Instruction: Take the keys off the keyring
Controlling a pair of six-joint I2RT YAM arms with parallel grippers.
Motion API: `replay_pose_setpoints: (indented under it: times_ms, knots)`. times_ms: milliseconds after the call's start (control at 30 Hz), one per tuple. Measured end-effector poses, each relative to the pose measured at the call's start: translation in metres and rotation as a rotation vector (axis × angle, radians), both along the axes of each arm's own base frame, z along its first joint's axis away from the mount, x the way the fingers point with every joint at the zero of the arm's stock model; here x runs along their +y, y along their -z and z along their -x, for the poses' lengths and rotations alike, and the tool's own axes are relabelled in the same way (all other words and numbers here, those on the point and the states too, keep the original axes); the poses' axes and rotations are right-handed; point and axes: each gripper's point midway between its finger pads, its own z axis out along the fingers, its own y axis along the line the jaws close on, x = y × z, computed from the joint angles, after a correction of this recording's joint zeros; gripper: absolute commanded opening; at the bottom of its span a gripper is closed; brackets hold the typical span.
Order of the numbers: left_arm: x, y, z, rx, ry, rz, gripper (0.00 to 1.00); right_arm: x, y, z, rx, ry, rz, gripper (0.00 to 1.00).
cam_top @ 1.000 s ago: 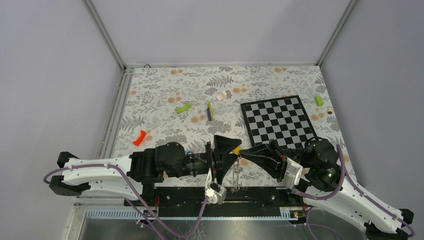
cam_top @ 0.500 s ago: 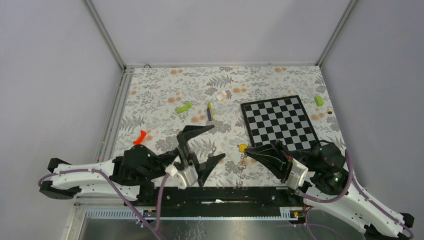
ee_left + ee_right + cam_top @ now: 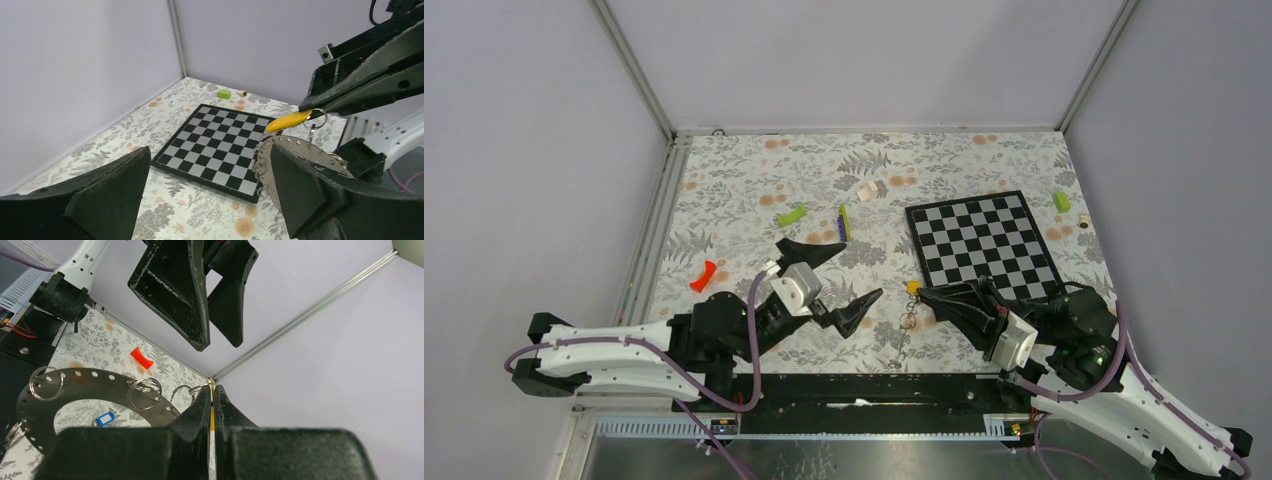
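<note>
My right gripper (image 3: 918,291) is shut on a key's yellow tag (image 3: 290,120), whose thin edge shows between its fingers (image 3: 202,412). From that tag the keyring (image 3: 300,145), a large perforated metal hoop, hangs by a small split ring high above the table; it looks dark in the right wrist view (image 3: 90,377) and carries three small split rings there. My left gripper (image 3: 834,281) stands wide open to the left of the hoop, apart from it, holding nothing. A blue-tagged key (image 3: 105,418) lies on the table.
A checkered board (image 3: 982,243) lies right of centre. Lime-green blocks (image 3: 791,215) (image 3: 1061,201), a thin yellow-green and purple stick (image 3: 844,222) and a pale piece (image 3: 871,190) sit further back. A red piece (image 3: 703,276) lies at the left.
My left gripper has opened wide, let go at the keyring and drawn back to the left. The right gripper still pinches the yellow tag and has shifted slightly right.
</note>
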Motion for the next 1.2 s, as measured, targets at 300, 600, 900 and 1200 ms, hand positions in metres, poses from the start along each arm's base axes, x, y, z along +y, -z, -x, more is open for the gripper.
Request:
replay_pose_setpoints:
  times_ms: [300,600,900,1200]
  knots:
    - [-0.010,0.006,0.019,0.080,0.124,0.095,0.86,-0.003,-0.002,-0.008,-0.032,0.051,-0.005,0.00]
    - [-0.037,0.013,0.043,0.063,0.270,0.068,0.82,-0.007,-0.013,-0.020,-0.164,0.131,0.023,0.00]
    - [-0.042,-0.004,0.046,0.034,0.294,0.138,0.68,-0.013,-0.034,-0.022,-0.324,0.166,0.097,0.00]
    - [-0.041,-0.021,0.053,0.029,0.334,0.212,0.60,-0.013,-0.027,-0.024,-0.423,0.169,0.192,0.00]
